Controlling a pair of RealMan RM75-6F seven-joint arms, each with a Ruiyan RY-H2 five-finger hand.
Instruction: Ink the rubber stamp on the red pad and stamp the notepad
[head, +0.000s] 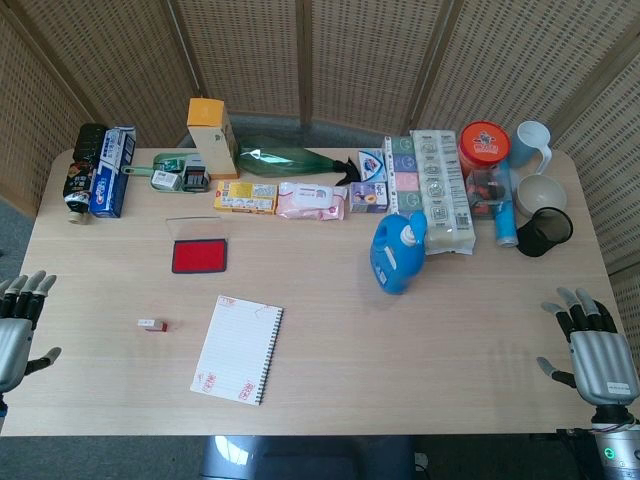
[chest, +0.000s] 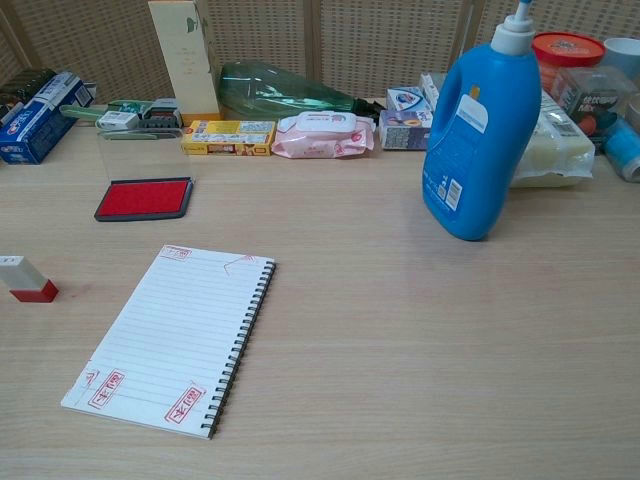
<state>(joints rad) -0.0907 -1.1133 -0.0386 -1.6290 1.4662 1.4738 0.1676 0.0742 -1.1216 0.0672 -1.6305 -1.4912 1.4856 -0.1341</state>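
Rubber stamp (head: 152, 324): small white block with a red base, stood upright on the bare tabletop (head: 400, 340), well left of the notepad and nearest the left hand; held by nothing. Judged placed for a left-hand pickup.

Red ink pad (head: 199, 256): sat beyond the stamp and notepad, its clear lid (head: 193, 227) raised at the back, inking face exposed. Judged left open so the stamp could be pressed straight down without a lid to clear first.

Notepad (head: 238, 348): spiral-bound, lined, flat at front centre, binding along its right edge. Red imprints showed at the near corners and one at the far left corner; the middle of the page was unmarked. Judged the likeliest ground for a fresh impression.

Left hand (head: 17, 325): at the left table edge, fingers spread and level, grasping nothing, apart from the stamp.

Right hand (head: 596, 345): at the right table edge, fingers likewise spread, empty, well apart from all task items. Neither hand appeared in the chest view.

Blue detergent bottle (chest: 478, 130): upright, right of centre, clear of the working area.

Sundry: boxes, wipes pack (head: 312, 200), green plastic bottle (head: 285, 160), pill organiser (head: 440, 190), mugs, ranged along the far edge out of reach's way.

Task judged not yet begun: stamp ungrasped.
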